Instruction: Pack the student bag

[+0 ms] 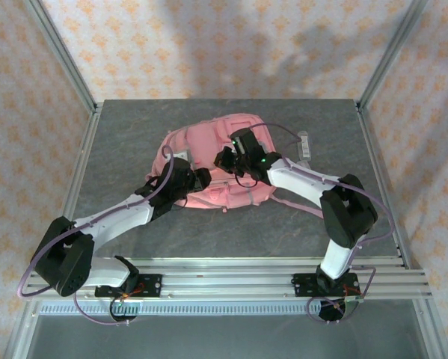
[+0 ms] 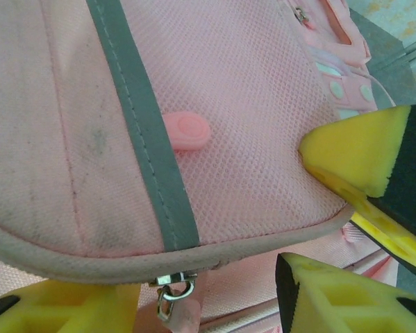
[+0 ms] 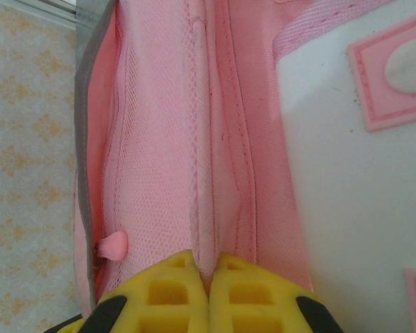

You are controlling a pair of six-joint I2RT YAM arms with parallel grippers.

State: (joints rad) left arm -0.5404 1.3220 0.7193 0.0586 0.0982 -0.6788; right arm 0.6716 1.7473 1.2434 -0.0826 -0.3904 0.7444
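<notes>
Grey table (image 1: 134, 134), pink bag (image 1: 201, 138) lying mid-table, not yet opened for packing.
Left gripper (image 2: 208, 284) jaws spread around zip pull (image 2: 171, 295), likely to unzip; right gripper (image 3: 209, 262) pressed together, pinching a bag seam to steady the fabric; patterned wall (image 1: 224, 45) behind.

Lab robot cell indicated: grey stone-look tabletop (image 1: 231, 232) boxed by silver aluminium extrusion frame (image 1: 64, 52), orange-patterned backdrop panels (image 1: 231, 45) hung 9-to-3 o'clock, slotted aluminium mounting rail (image 1: 231, 271) fixed at 6 o'clock.

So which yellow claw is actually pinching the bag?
The right gripper: shut on a fabric ridge of the student bag, while the left gripper stands open.
</notes>
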